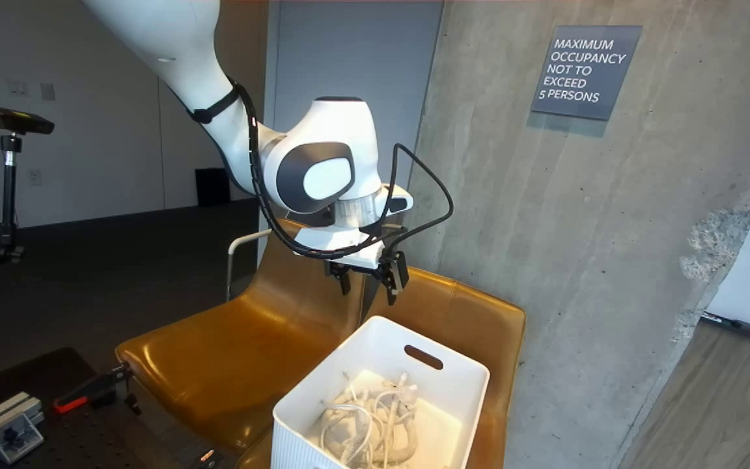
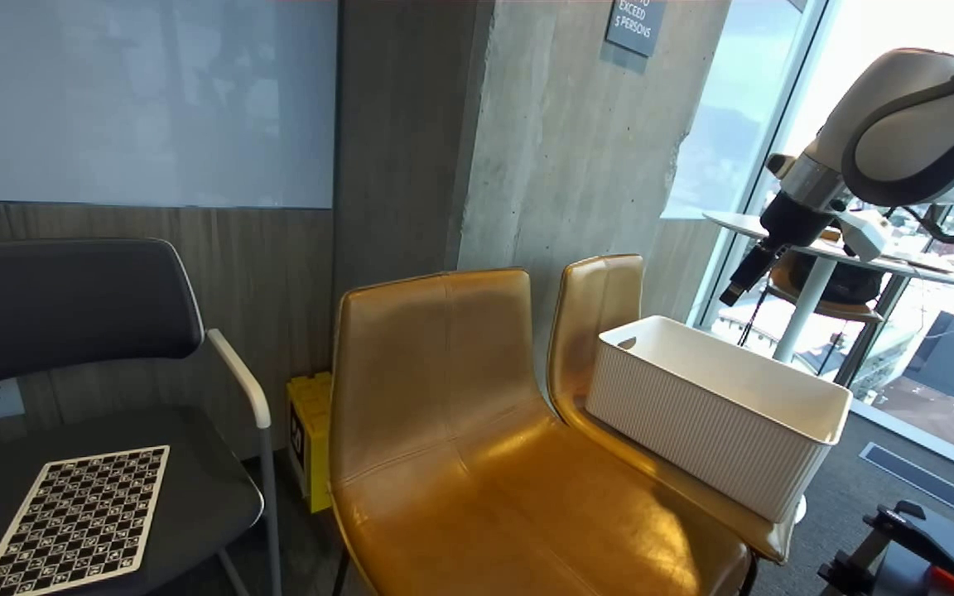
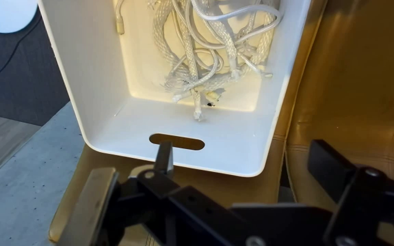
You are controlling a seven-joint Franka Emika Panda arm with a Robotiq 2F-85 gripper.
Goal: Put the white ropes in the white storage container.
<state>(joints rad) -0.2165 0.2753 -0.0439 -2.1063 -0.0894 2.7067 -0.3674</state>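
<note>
The white storage container stands on a brown leather chair. It also shows in an exterior view and in the wrist view. The white ropes lie in a loose tangle on its floor. In the wrist view the ropes are thick braided and thin pieces with frayed ends. The container wall hides them in an exterior view. My gripper is above the container's handle-hole end, toward the chair backs. In the wrist view the gripper has its fingers wide apart with nothing between them.
A second brown chair stands beside the container's chair. A concrete pillar rises behind them. A clamp with a red part and a metal profile are on a dark table. A camera on a stand is at the far left.
</note>
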